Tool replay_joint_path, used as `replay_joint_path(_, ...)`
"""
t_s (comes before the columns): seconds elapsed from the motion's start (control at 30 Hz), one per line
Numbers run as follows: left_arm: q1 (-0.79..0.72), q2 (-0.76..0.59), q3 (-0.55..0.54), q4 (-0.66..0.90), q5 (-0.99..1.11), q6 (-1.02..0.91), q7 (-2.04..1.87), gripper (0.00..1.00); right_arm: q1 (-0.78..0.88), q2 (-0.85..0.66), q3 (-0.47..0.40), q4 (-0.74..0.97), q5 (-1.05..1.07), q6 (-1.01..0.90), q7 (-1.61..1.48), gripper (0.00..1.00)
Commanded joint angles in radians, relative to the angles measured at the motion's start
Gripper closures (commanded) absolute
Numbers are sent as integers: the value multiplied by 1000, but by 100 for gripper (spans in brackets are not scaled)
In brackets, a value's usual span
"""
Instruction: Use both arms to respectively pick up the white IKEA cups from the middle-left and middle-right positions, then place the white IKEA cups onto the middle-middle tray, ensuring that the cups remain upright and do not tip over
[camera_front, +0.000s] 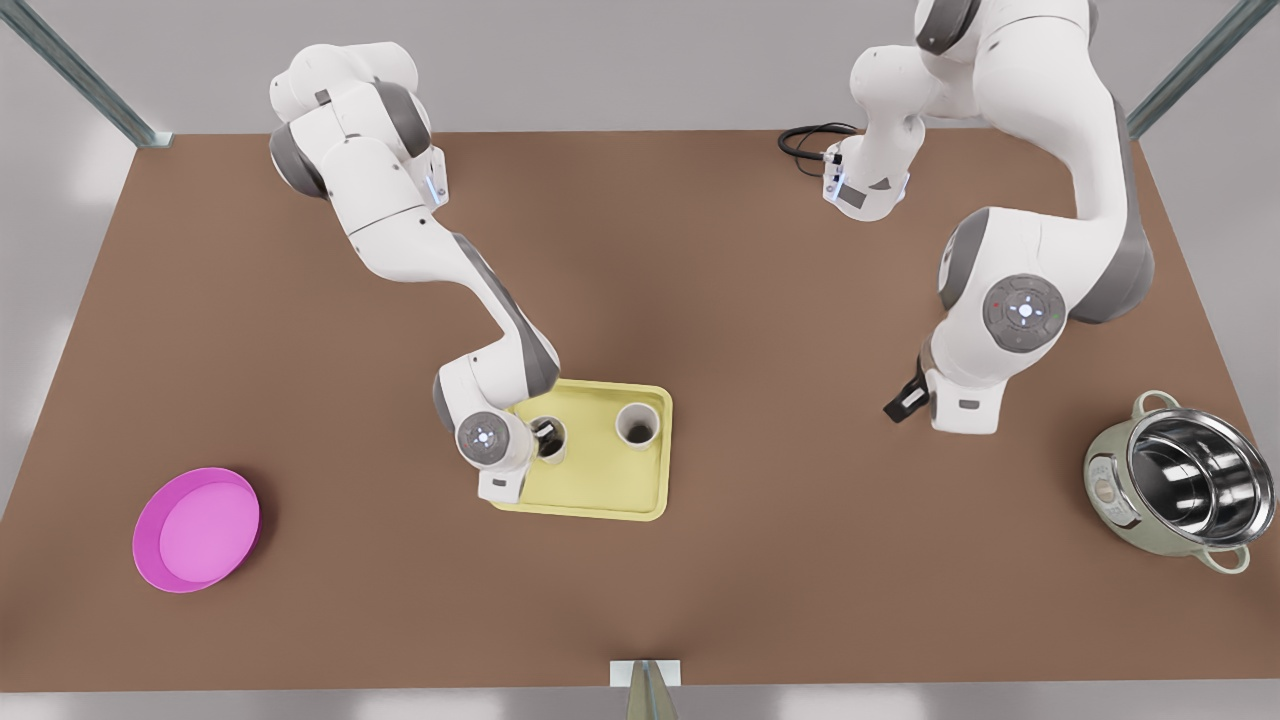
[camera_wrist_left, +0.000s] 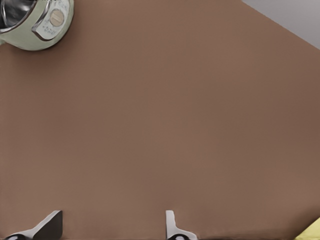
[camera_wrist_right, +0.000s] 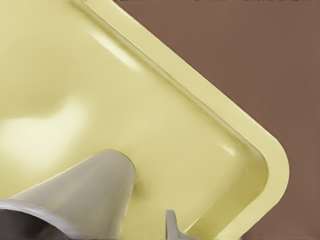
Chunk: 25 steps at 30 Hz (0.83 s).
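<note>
Two white cups stand upright on the pale yellow tray (camera_front: 600, 490). One cup (camera_front: 637, 424) stands free on the side toward the front view's right. The other cup (camera_front: 552, 440) (camera_wrist_right: 85, 195) is at the tray's opposite side, with my right gripper (camera_front: 545, 433) (camera_wrist_right: 110, 225) open over its rim. One finger (camera_wrist_right: 171, 225) stands clear of the cup's outer wall above the tray floor (camera_wrist_right: 150, 100); the cup hides the other finger. My left gripper (camera_front: 905, 400) (camera_wrist_left: 110, 225) hangs open and empty over bare table, toward the front view's right of the tray.
A steel-lined pale green pot (camera_front: 1180, 480) (camera_wrist_left: 40, 20) stands at the front view's right edge. A magenta plate (camera_front: 197, 528) lies at the front view's lower left. A black cable (camera_front: 805, 140) loops at the table's far edge. A tray corner (camera_wrist_left: 312, 231) shows near my right gripper.
</note>
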Motion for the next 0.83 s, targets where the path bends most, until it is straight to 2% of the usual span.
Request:
replay_joint_path(0.0,3,-5,0,-10,2,-96,777,0,0,-5,-1,1,36,-1,-18,0)
replay_joint_path(0.1,89,-12,-2,-7,-64,-117,783,0,3,-20,-1,1,36,-10,-15,0)
replay_joint_path(0.17,90,-14,-3,-6,-81,-145,783,0,1,-48,1,0,38,-43,-15,0)
replay_joint_path(0.3,103,-12,-2,-4,-106,-160,787,0,-34,-153,-2,11,52,-214,-15,0)
replay_joint_path(0.43,104,-12,-2,-4,-109,-162,804,0,-281,-166,-27,43,20,-290,-22,0)
replay_joint_path(0.5,104,-12,-2,-4,-107,-162,804,0,-338,-176,-106,100,20,-284,-18,0)
replay_joint_path(0.57,106,-12,-2,-4,-104,-162,806,0,-330,-344,-139,83,-25,-412,42,0)
replay_joint_path(0.7,113,-14,-6,5,-103,-245,803,0,-339,-535,-136,55,-60,-591,28,0)
replay_joint_path(0.8,113,-12,-6,14,-104,-246,798,0,-341,-554,-137,34,-60,-591,11,0)
